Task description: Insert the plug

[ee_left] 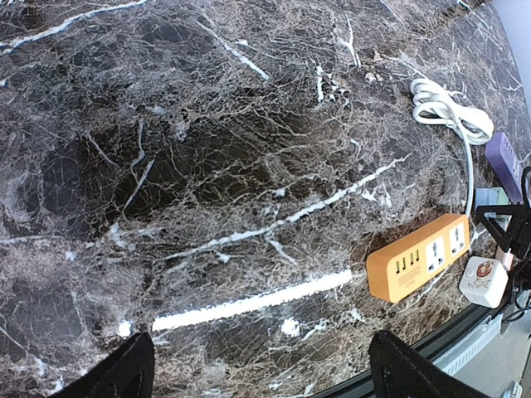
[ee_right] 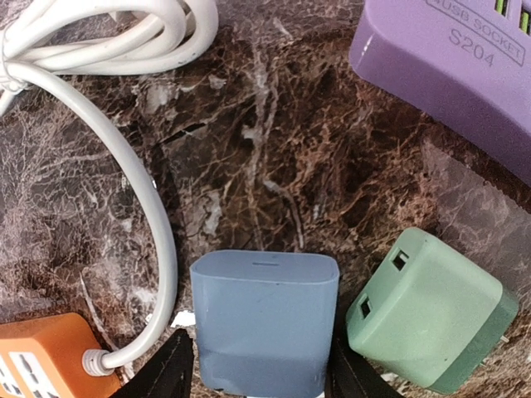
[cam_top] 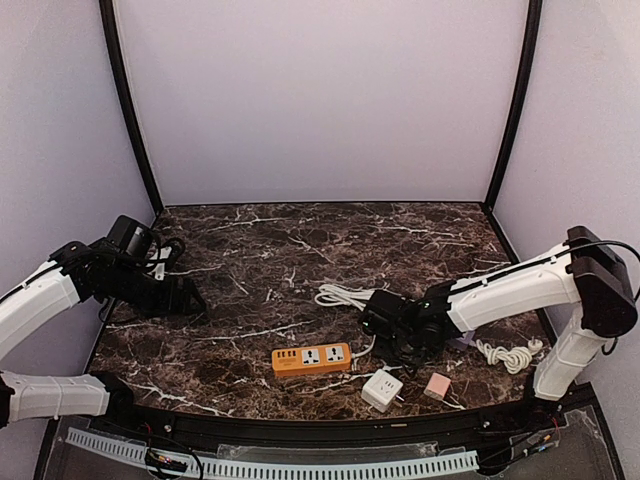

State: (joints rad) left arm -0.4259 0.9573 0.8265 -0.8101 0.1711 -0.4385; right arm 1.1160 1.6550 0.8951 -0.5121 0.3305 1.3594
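My right gripper has one finger on each side of a blue plug adapter and is not yet shut on it, low over the marble table. In the top view the right gripper hides the plug. The orange power strip lies just to its left, near the front edge. The strip also shows in the left wrist view and in the right wrist view's bottom left corner. My left gripper is open and empty over bare marble, far left of the strip.
A green adapter lies right beside the blue plug. A purple socket strip lies beyond it. A coiled white cable runs to the orange strip. A white cube adapter, a pink adapter and a second white coil lie near the front right.
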